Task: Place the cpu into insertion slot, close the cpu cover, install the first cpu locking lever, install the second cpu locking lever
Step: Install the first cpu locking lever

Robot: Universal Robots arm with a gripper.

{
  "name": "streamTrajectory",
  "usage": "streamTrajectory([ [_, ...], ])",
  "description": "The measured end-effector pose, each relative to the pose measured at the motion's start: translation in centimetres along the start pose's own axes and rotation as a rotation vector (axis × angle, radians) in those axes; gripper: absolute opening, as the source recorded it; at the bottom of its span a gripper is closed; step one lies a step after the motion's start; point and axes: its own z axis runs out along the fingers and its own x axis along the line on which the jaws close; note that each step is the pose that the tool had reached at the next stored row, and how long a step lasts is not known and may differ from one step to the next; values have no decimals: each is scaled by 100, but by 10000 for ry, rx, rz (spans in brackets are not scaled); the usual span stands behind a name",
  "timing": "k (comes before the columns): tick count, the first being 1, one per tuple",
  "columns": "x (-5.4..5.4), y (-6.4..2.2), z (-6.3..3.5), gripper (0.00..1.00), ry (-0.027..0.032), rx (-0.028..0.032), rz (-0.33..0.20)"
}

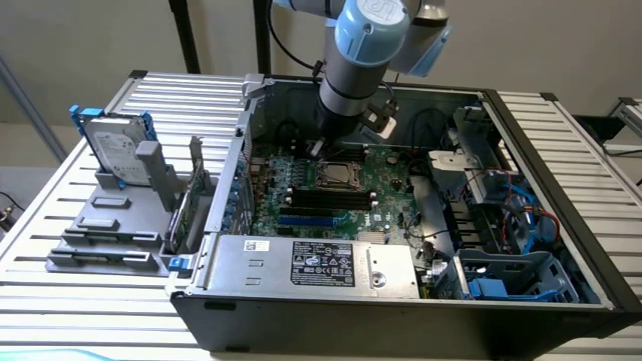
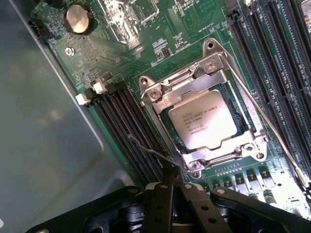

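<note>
Exterior view: a slatted metal table [image 1: 60,218] carries an open computer case [image 1: 401,323] lying on its side. The robot arm [image 1: 361,68] drops in from the far side. Its gripper [image 1: 319,149] is low over the green motherboard [image 1: 386,199], at the far edge of the insertion slot [image 1: 337,174]. A power supply [image 1: 301,263] lies along the case's near wall. A blue drive cage [image 1: 512,280] sits in the near corner on the exterior view's right. Outside the case, on the exterior view's left, a hard drive [image 1: 113,147] stands upright in a grey stand [image 1: 101,226].

Wrist view: black memory slots [image 2: 272,58] flank the insertion slot on two sides. The cpu cover [image 2: 194,87] is down and frames the cpu [image 2: 203,124], which sits flat in the slot with its printed top showing. A long straight lever wire [image 2: 279,145] runs along one side of the cover and past it. A short bent lever wire [image 2: 150,153] leaves the cover's corner nearest the gripper. The fingers [image 2: 163,204] are pressed together with nothing pinched. Their tips are right at the bent wire, but I cannot tell if they touch it. I also cannot tell whether either lever is latched. A coin cell battery [image 2: 78,18] lies well apart from the cover.
</note>
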Motion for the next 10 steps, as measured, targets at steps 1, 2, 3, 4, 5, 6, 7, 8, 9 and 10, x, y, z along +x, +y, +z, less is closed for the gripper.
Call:
streamTrajectory([
  [1, 8, 11, -1, 11, -16, -10, 2],
  [2, 15, 22, -1, 11, -34, -19, 5],
  [3, 22, 33, -3, 11, -57, -30, 9],
  [4, 27, 41, -3, 11, -76, -36, 13],
  [5, 31, 47, -3, 11, -90, -43, 15],
  [6, 33, 51, -2, 11, -103, -48, 17],
  [7, 37, 54, -2, 11, -115, -55, 18],
  [8, 42, 54, -1, 11, -126, -59, 21],
  [9, 47, 53, 2, 11, -128, -62, 22],
  [10, 52, 51, 5, 11, -127, -63, 20],
])
